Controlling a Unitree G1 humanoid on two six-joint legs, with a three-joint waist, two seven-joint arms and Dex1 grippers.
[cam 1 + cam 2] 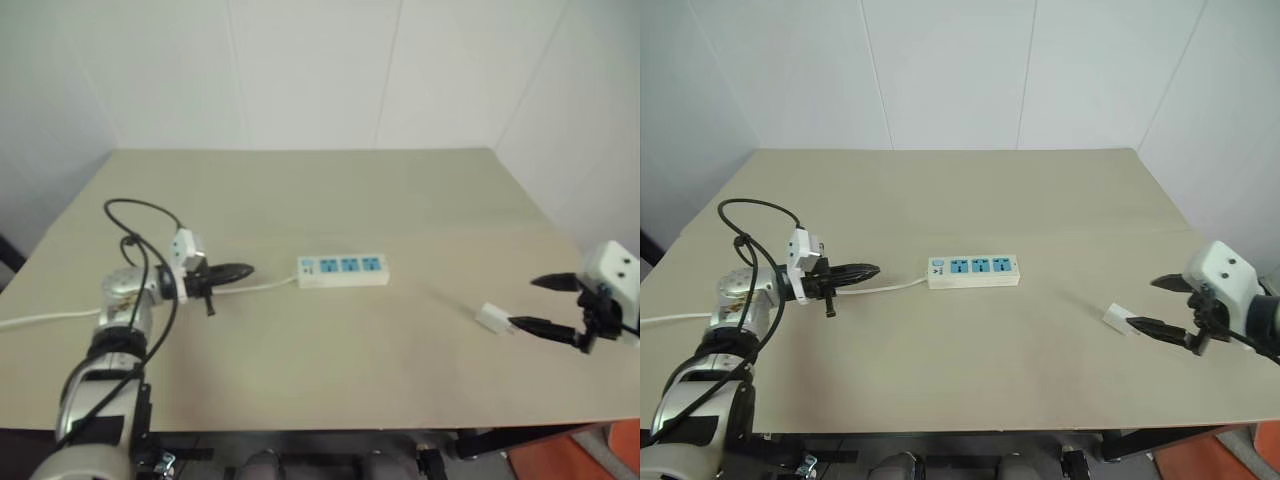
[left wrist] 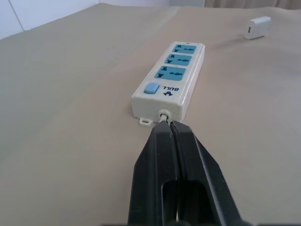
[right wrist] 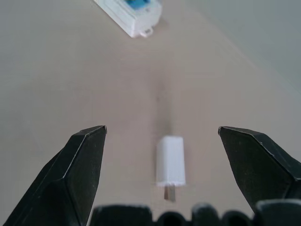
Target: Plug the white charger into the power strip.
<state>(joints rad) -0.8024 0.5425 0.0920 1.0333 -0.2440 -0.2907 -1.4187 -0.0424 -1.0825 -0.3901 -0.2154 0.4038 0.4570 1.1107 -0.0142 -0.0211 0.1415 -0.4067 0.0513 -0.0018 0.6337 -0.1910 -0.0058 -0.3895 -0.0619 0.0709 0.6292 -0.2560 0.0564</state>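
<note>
The power strip (image 1: 343, 270) lies flat mid-table, its three blue sockets facing up and its thin cord (image 1: 40, 319) trailing off to the left. My left gripper (image 1: 248, 270) is shut and empty, hovering over that cord with its tips just short of the strip's switch end (image 2: 151, 88). The white charger (image 1: 493, 318) lies on its side to the right of the strip. My right gripper (image 1: 527, 303) is open beside it. In the right wrist view the charger (image 3: 170, 160) sits between and just beyond the spread fingers, prongs toward the camera, untouched.
The tan table (image 1: 330, 190) ends at white walls behind and to the right; its front edge is close to both arms. A black cable (image 1: 135, 215) loops above my left wrist.
</note>
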